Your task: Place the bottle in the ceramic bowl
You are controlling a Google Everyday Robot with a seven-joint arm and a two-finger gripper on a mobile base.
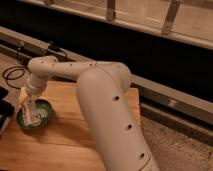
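Note:
The ceramic bowl, glossy dark green with a paler centre, sits at the left end of the wooden table. My gripper hangs from the white arm and reaches down over the bowl's left half. A whitish shape at the gripper's tip, over the bowl, looks like the bottle. I cannot separate it clearly from the gripper. The gripper hides part of the bowl's inside.
A black cable coils on the floor beyond the table's far left corner. A dark object stands at the left edge beside the bowl. A metal rail runs behind the table. My arm's bulky white link covers the table's right side.

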